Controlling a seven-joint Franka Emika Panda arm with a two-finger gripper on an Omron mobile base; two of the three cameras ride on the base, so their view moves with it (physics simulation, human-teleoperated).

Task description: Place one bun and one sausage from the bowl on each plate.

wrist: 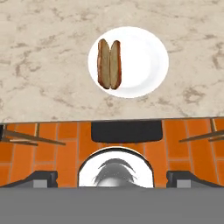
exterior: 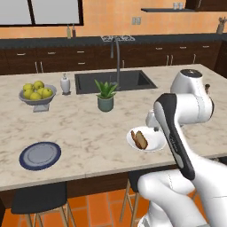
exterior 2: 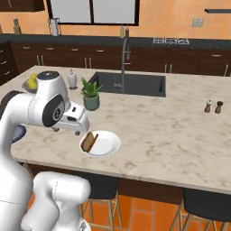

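Hand (wrist: 112, 177) wide apart above white plate (wrist: 144, 65) bearing bun (wrist: 109, 64); blue plate (exterior: 40, 155) in left base view.

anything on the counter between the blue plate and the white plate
No, just bare marble counter between the round dark blue plate and the round white plate, seen in the left base view.

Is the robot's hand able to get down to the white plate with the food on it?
Probably yes. The gripper hangs above the counter edge, looking down at the white plate, and nothing lies between them. The two halves of the bun lie side by side on the plate's one half, uncovered.
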